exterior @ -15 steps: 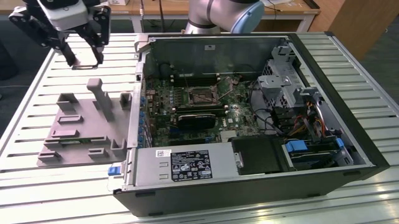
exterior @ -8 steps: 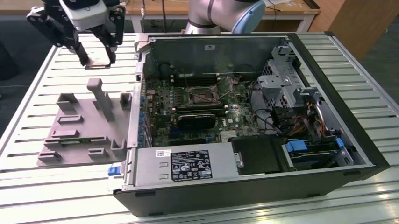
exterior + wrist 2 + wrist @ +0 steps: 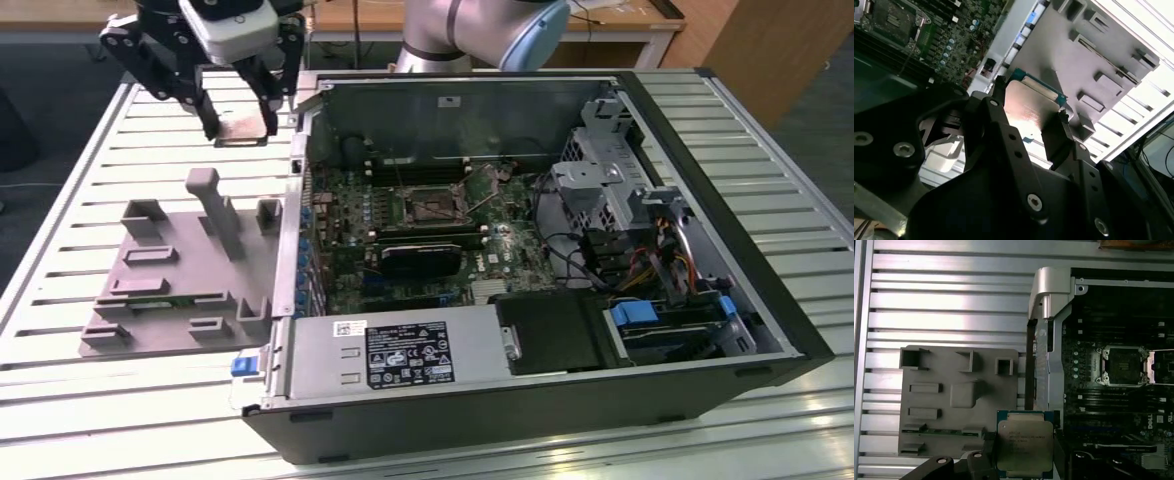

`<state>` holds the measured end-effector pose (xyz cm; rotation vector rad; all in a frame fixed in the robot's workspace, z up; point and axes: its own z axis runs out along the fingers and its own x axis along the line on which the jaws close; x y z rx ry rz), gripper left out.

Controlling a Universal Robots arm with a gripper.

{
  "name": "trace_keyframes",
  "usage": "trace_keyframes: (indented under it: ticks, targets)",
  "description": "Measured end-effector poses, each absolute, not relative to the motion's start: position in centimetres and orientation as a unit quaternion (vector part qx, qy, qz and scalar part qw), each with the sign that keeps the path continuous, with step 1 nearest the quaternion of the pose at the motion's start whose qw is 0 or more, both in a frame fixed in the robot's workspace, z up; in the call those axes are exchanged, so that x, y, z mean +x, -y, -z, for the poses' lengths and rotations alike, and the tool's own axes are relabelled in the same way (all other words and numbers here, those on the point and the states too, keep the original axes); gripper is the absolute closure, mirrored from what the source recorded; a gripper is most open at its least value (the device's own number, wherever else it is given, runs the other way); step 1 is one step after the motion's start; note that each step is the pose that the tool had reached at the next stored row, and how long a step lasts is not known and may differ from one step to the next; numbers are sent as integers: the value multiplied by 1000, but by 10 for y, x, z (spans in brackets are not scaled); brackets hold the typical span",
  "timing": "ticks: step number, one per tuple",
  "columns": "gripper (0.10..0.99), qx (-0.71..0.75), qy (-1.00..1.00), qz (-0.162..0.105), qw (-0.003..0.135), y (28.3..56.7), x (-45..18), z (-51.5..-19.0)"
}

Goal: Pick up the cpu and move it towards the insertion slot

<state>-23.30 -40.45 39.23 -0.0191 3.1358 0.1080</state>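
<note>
Jaws, black, clamped on the cpu (image 3: pixel 1025 448) by two edges, aloft over the bench (image 3: pixel 944 300) beside the case wall (image 3: pixel 1046 340), well apart from the insertion slot (image 3: pixel 1122 365); likely hazards: thin edge-grip slipping, chip clipping that wall.

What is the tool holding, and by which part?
The cpu, gripped at two opposite edges by the tool.

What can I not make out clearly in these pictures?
cpu: exterior view, side edges hidden by the fingers holding it.
insertion slot: first wrist view, contacts too small to see.
grey fixture: second wrist view, partly hidden behind the cpu and fingers.
</note>
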Motion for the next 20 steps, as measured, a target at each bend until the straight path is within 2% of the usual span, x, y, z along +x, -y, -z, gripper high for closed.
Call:
trace_keyframes:
  ticks: [20]
  targets:
    - [549,-6,-999,-34,-2,404,-156,-392]
